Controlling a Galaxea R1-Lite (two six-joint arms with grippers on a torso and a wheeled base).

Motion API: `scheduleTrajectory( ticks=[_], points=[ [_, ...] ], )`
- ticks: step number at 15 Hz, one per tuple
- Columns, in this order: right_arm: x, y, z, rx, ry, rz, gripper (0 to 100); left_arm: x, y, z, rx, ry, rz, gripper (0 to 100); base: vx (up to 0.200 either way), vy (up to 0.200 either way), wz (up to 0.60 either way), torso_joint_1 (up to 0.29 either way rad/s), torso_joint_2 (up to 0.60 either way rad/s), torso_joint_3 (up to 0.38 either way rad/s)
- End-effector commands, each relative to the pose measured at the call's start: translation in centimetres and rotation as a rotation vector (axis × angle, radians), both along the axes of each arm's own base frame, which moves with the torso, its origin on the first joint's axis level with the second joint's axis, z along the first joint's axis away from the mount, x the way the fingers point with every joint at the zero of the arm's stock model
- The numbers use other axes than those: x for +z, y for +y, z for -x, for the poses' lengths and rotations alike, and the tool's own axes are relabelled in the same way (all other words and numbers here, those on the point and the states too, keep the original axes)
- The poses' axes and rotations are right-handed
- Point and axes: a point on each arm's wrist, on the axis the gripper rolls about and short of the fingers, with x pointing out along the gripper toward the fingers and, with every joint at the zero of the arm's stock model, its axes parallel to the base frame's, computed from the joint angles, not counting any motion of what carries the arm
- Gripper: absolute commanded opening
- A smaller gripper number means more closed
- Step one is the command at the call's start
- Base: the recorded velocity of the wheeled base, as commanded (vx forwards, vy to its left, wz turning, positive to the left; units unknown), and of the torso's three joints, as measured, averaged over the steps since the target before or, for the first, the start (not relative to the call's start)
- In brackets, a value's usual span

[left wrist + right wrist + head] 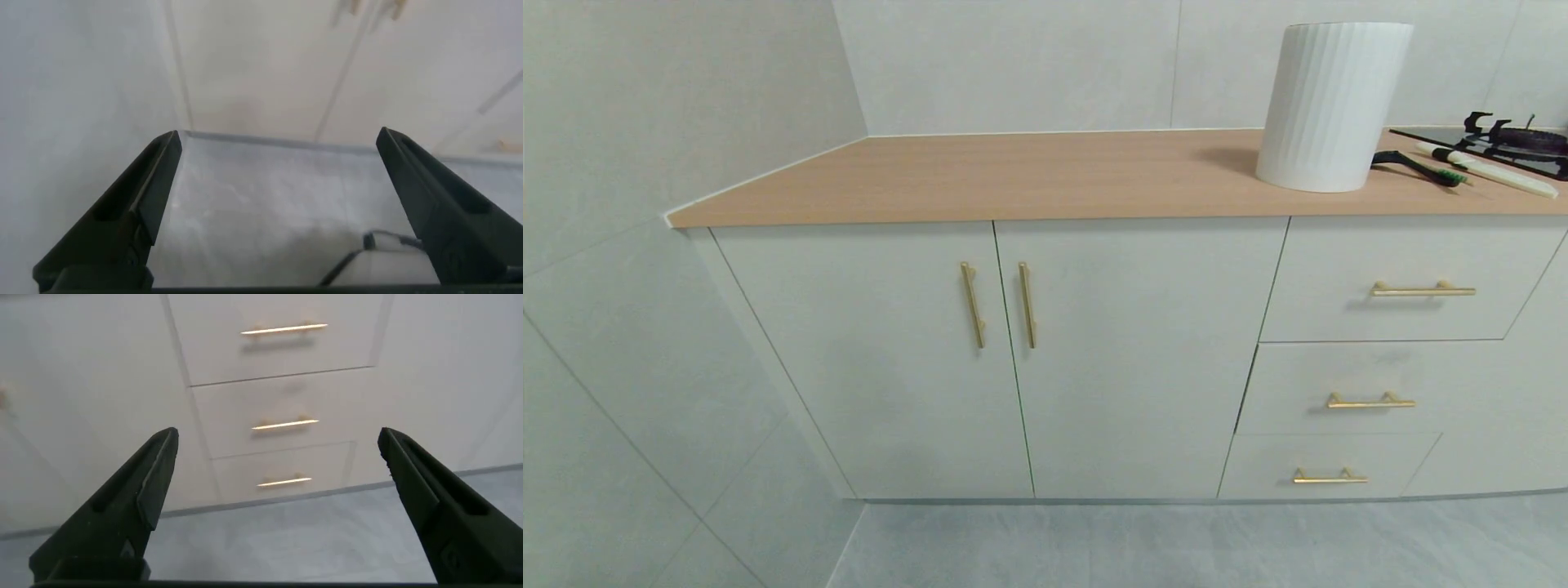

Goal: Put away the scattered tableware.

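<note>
On the wooden countertop (1013,175) at the right stands a tall white ribbed cylinder container (1331,106). Beside it lie a black-handled utensil with a green tip (1417,167) and a long white utensil (1490,171). My left gripper (278,147) is open, held low over the grey floor near the base of the cabinet. My right gripper (278,445) is open too, facing the stack of three drawers (282,376) with gold handles. Nothing is between either pair of fingers.
A black gas hob (1515,143) sits at the far right of the counter. Below are two cabinet doors (1005,359) with vertical gold handles and three drawers (1388,286) to their right. A tiled wall closes the left side; grey floor lies in front.
</note>
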Motion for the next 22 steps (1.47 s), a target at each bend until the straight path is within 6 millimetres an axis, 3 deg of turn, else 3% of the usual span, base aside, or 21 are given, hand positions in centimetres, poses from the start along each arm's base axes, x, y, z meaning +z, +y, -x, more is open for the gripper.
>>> scheduleTrajectory(
  ticks=[1,6,7,9,12,17,22],
  points=[
    [-1.4,-0.3,3.0,-0.088,-0.116,-0.003,100,-1.7,0.1,2.5,0.082,-0.120,0.020,100,0.000,0.000,0.00,0.000,0.00,0.000],
    [-1.5,0.2,3.4,-0.197,-0.133,0.000,100,-2.8,0.0,2.7,0.168,-0.131,0.064,100,0.000,0.000,0.00,0.000,0.00,0.000],
    [-2.5,0.7,4.0,-0.216,-0.153,0.023,100,-2.8,-0.1,2.7,0.187,-0.129,0.057,100,0.000,0.000,0.00,0.000,0.00,0.000],
    [-4.1,0.6,3.5,-0.222,-0.120,0.052,100,-3.5,-0.6,3.7,0.233,-0.186,0.040,100,0.000,0.000,0.00,0.000,0.00,0.000],
    [-4.8,0.7,2.8,-0.197,-0.125,0.065,100,-4.6,-0.8,3.4,0.213,-0.173,-0.015,100,0.000,0.000,0.00,0.000,0.00,0.000],
    [-9.3,1.0,0.3,-0.045,-0.060,0.172,100,-7.7,-1.1,0.4,0.039,-0.238,-0.150,100,0.000,0.000,0.00,0.000,0.00,0.000],
    [-9.6,1.2,0.2,0.056,-0.044,0.175,100,-8.4,-1.3,0.1,-0.058,-0.233,-0.180,100,0.000,0.000,0.00,0.000,0.00,0.000]
  ],
)
